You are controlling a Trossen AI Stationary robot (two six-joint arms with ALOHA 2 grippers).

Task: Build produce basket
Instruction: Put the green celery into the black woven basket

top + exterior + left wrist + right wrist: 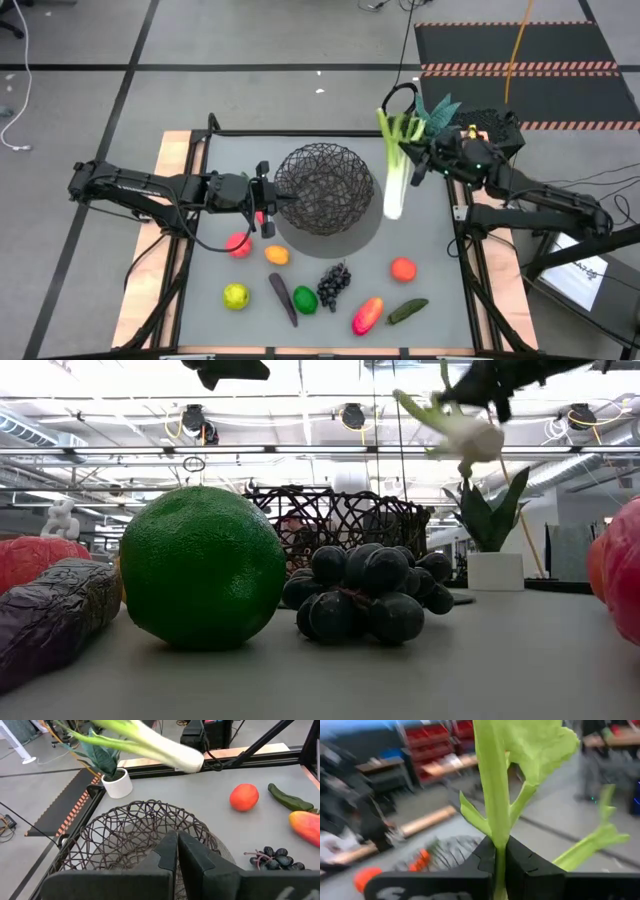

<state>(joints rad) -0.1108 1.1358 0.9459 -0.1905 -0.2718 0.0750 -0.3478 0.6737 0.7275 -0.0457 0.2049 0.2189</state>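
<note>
Nearest the low camera, one pebbled green lime (202,567) and one glossy bunch of dark grapes (362,595) sit before the round black wire basket (324,188). Just right of that basket, the right gripper (428,160) pinches one leek (397,168) by its green stalk, held aloft. At the basket's left rim, the left gripper (268,197) has its fingers pressed together.

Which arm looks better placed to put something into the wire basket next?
The right one. Its tool already grips the leek beside the basket. The left tool sits at the basket's opposite rim, shut and carrying nothing.
</note>
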